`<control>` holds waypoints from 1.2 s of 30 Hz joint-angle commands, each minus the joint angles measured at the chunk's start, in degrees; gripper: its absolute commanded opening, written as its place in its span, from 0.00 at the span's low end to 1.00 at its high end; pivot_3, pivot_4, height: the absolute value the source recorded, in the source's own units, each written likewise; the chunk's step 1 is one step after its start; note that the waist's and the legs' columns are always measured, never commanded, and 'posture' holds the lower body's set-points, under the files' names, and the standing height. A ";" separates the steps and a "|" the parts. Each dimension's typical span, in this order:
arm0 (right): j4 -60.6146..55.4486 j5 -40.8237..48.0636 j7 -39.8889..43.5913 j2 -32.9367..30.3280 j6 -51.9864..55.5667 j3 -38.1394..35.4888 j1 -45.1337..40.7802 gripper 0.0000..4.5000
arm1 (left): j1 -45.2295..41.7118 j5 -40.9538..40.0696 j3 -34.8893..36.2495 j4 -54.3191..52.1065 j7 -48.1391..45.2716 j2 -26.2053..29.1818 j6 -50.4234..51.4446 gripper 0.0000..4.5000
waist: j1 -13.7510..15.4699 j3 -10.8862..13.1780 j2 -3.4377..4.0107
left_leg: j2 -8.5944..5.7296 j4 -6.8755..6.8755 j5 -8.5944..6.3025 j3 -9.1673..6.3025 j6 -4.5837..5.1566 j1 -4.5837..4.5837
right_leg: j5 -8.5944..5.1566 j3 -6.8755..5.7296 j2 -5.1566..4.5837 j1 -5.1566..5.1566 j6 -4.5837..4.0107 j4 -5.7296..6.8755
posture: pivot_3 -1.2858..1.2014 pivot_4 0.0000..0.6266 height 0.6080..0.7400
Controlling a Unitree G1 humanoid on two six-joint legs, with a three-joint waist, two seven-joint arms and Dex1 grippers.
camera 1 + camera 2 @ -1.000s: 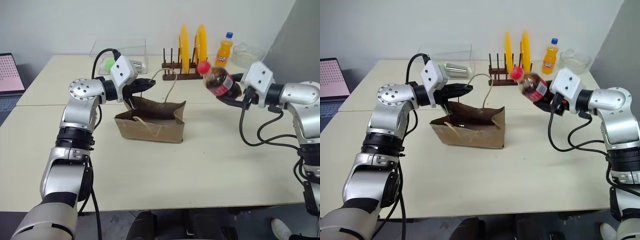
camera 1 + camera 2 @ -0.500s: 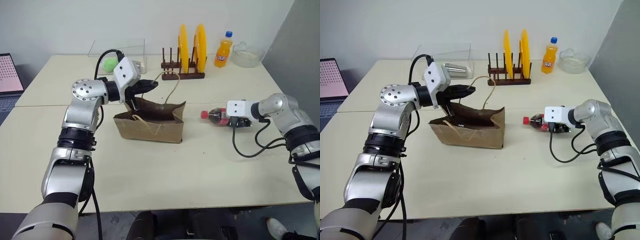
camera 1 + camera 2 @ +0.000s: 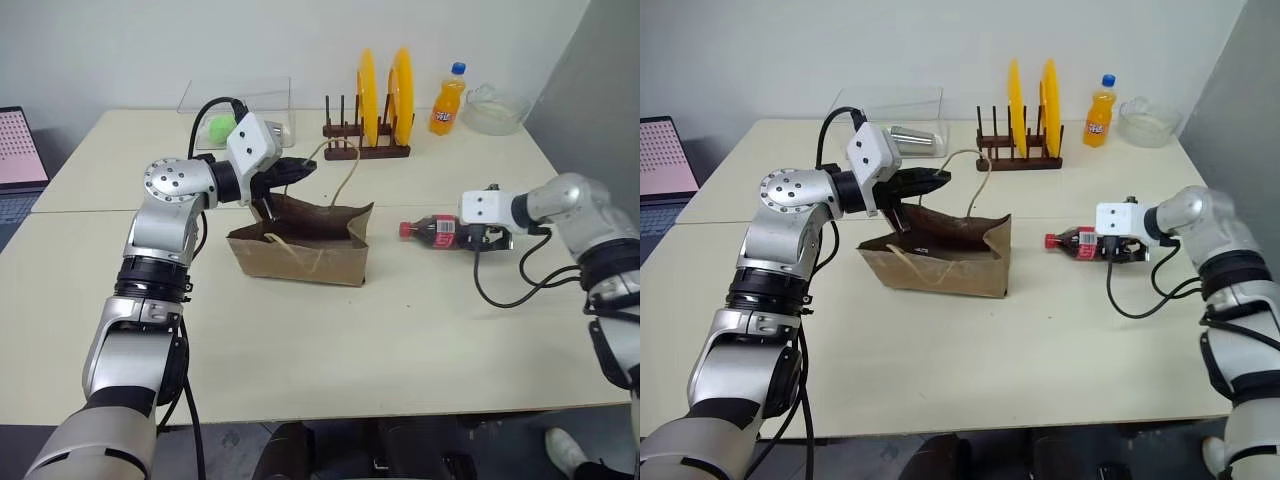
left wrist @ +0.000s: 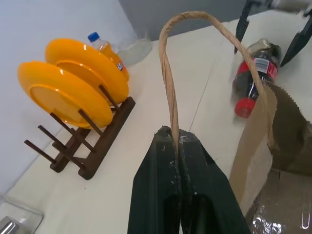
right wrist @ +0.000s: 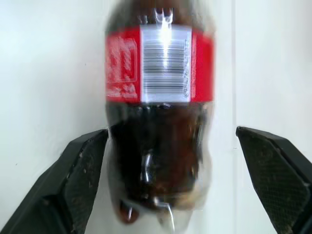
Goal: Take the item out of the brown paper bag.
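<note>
The item, a small cola bottle [image 3: 433, 229] with a red cap and red label, lies on its side on the table, to the right of the brown paper bag [image 3: 300, 256]. My right gripper [image 5: 171, 132] is open around the bottle's base [image 5: 161, 161], with a gap on each side between bottle and fingers [image 5: 83, 168]. The bag stands upright with its mouth open. My left gripper [image 4: 176, 144] is shut on one of its cord handles [image 4: 170, 87], holding the loop up above the bag's rear edge.
At the back of the table stand a wooden rack with two yellow plates [image 3: 383, 95], an orange soda bottle [image 3: 447, 100], a clear bowl [image 3: 495, 108] and a clear plastic box [image 3: 240, 108]. A laptop [image 3: 15, 145] sits at far left.
My right gripper brought the cola bottle down from the air, laid it on its side on the table and opened its fingers. The left gripper kept its hold on the handle.
</note>
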 commanded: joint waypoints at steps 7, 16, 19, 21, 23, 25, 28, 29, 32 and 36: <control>-60.29 36.07 -4.83 -2.16 43.04 -30.50 27.39 1.00 | -2.65 -0.99 1.95 1.60 0.74 1.55 3.84 0.09 | 0.71 -0.02 -0.03 | 0.01 0.02 -0.01 -0.25 0.00 0.00 | -0.01 -0.15 -0.01 0.12 0.02 -0.01 | 0.52 0.24 1.00; -85.20 43.84 -29.87 17.71 53.54 -27.08 39.78 1.00 | -4.35 -2.02 1.86 1.60 -3.88 3.27 7.33 0.66 | 0.61 -0.03 -0.03 | -0.02 0.05 0.01 -0.28 -0.03 0.12 | -0.19 -0.13 0.00 0.20 0.33 0.03 | 0.52 0.24 1.00; -85.39 43.66 -31.65 19.02 52.89 -24.46 39.72 1.00 | -4.08 -2.25 2.29 0.42 -4.91 4.82 7.60 0.87 | 0.61 -0.02 -0.03 | -0.04 0.04 0.01 -0.30 -0.02 0.11 | -0.19 -0.14 0.00 0.20 0.33 0.02 | 0.52 0.24 1.00; -84.75 42.73 -32.03 19.13 51.53 -22.95 39.79 1.00 | -3.27 -2.90 3.33 -1.40 -4.81 6.21 8.73 0.99 | 0.59 -0.02 -0.03 | -0.04 0.03 0.00 -0.31 -0.01 0.11 | -0.19 -0.15 0.01 0.19 0.32 0.02 | 0.52 0.24 1.00; -83.74 41.61 -32.50 19.57 49.56 -21.66 39.89 1.00 | -0.74 -4.70 5.32 -5.70 -5.33 8.47 10.62 0.99 | 0.48 -0.02 -0.03 | -0.04 0.02 0.00 -0.32 -0.01 0.09 | -0.19 -0.15 0.01 0.17 0.32 0.02 | 0.52 0.24 1.00; -82.84 40.68 -33.07 19.88 47.50 -21.04 40.38 1.00 | 1.87 -6.23 7.15 -9.85 -3.93 9.73 13.15 0.99 | 0.14 -0.03 -0.03 | -0.03 0.01 0.00 -0.31 -0.01 0.10 | -0.19 -0.13 0.01 0.17 0.32 0.02 | 0.52 0.24 1.00; -80.70 37.89 -34.81 21.05 43.46 -20.03 41.70 1.00 | 8.62 -8.56 12.91 -18.37 3.40 10.07 18.96 0.99 | 0.05 -0.03 -0.03 | -0.03 0.00 0.00 -0.32 0.00 0.11 | -0.20 -0.13 0.00 0.18 0.33 0.00 | 0.52 0.24 1.00; -80.16 37.35 -35.20 21.35 42.36 -20.00 42.28 1.00 | 11.26 -9.01 14.43 -21.29 5.42 9.97 20.31 0.99 | 0.03 -0.03 -0.03 | -0.03 -0.01 0.00 -0.32 0.00 0.12 | -0.20 -0.12 0.00 0.19 0.33 0.00 | 0.52 0.24 1.00; -78.91 34.96 -37.09 22.47 38.74 -20.41 44.11 1.00 | 18.35 -8.84 18.35 -27.93 12.03 8.96 21.54 0.99 | 0.11 -0.03 -0.03 | -0.02 -0.01 0.00 -0.33 0.00 0.12 | -0.20 -0.12 0.00 0.18 0.33 0.01 | 0.52 0.24 1.00; -78.29 28.58 -42.77 25.11 32.20 -20.67 49.46 1.00 | 32.48 -8.95 23.31 -39.67 20.77 4.85 25.03 0.99 | 0.27 -0.08 -0.04 | -0.02 -0.01 -0.01 -0.31 -0.01 0.14 | -0.20 -0.09 -0.02 0.21 0.34 -0.02 | 0.52 0.24 1.00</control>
